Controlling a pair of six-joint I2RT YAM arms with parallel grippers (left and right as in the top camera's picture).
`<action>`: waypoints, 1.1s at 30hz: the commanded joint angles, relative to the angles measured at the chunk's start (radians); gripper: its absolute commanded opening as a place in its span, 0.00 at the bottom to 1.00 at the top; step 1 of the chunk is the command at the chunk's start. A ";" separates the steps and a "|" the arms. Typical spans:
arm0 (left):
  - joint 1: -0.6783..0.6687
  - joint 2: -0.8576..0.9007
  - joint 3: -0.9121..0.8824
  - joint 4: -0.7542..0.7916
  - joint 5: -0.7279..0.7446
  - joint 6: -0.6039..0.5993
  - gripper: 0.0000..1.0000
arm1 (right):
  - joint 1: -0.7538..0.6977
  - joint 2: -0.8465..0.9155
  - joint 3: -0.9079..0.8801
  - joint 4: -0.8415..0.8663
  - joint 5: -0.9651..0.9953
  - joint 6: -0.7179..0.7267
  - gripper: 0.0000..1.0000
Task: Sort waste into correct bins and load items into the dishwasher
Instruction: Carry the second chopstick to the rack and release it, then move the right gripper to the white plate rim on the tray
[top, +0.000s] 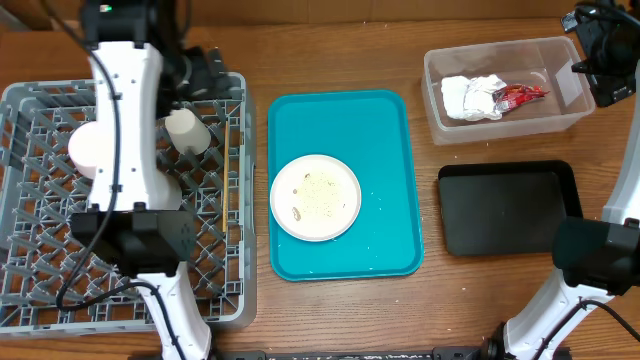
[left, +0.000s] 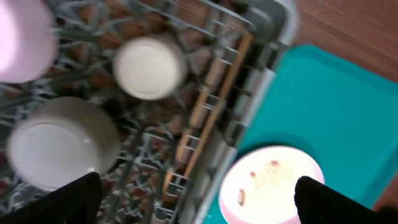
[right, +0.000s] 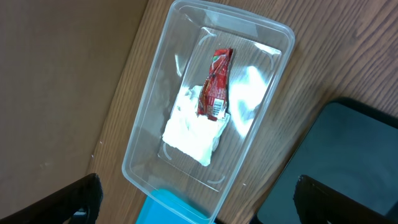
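Note:
The grey dishwasher rack (top: 40, 260) holds a small white cup (top: 185, 130) and a pale bowl (top: 93, 148). In the left wrist view the cup (left: 149, 67), the bowl (left: 62, 149), a pinkish saucer (left: 22, 37) and wooden chopsticks (left: 211, 112) lie in the rack (left: 280, 37). My left gripper (top: 205, 72) (left: 199, 208) hangs open and empty over the rack's right wall. The white plate (top: 315, 197) (left: 273, 183) carries rice crumbs (top: 318, 195). The clear bin (top: 505, 90) (right: 155, 118) holds the napkin (top: 470, 97) (right: 193, 130) and the red wrapper (top: 520, 95) (right: 216, 84). My right gripper (top: 600, 60) (right: 199, 208) is open above it.
The plate sits on a large teal tray (top: 385, 130) (left: 336, 93) in the middle of the wooden table. The shallow black bin (top: 507, 208) (right: 348, 162) lies in front of the clear one. Both arm bases stand at the table's front edge.

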 joint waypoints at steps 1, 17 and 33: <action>0.021 -0.007 0.021 -0.003 -0.124 0.018 1.00 | -0.002 -0.001 0.003 0.002 0.010 -0.001 1.00; 0.069 -0.007 0.021 0.008 -0.188 0.089 1.00 | -0.001 -0.001 0.003 -0.021 -0.164 0.003 1.00; 0.092 -0.007 0.021 0.000 -0.180 0.089 1.00 | 0.466 0.000 -0.222 0.008 -0.111 -0.262 1.00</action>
